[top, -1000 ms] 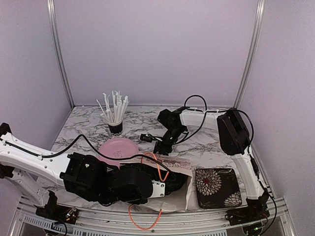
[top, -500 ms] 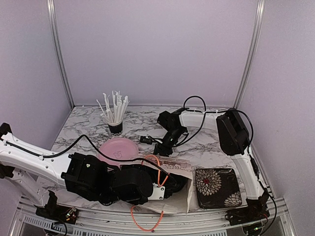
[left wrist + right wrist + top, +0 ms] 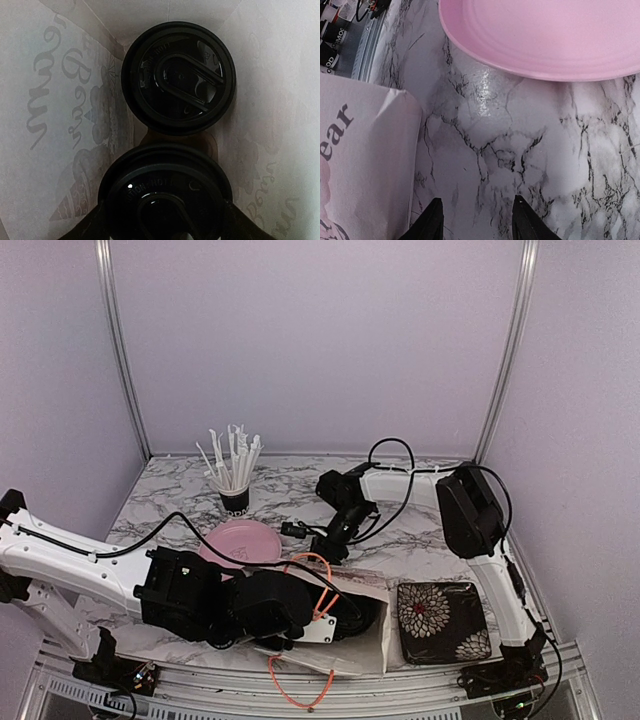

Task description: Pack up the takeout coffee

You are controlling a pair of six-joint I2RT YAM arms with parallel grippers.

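Note:
Two takeout coffee cups with black lids stand inside the white paper bag, seen from above in the left wrist view. The far cup stands free at the bag's end. My left gripper is shut on the near cup, one dark finger against each side under its lid. In the top view the left arm's wrist reaches into the bag lying at the front centre. My right gripper is open with nothing in it. It hangs over bare marble beside the bag's edge.
A pink plate lies just left of the right gripper and fills the top of the right wrist view as the plate. A black cup of white sticks stands at the back. A black floral box sits right of the bag. An orange cord loops off the front edge.
The left arm has turned slightly, its gripper almost in place, and the orange cord moved a little. The right arm has moved a little toward the bag.

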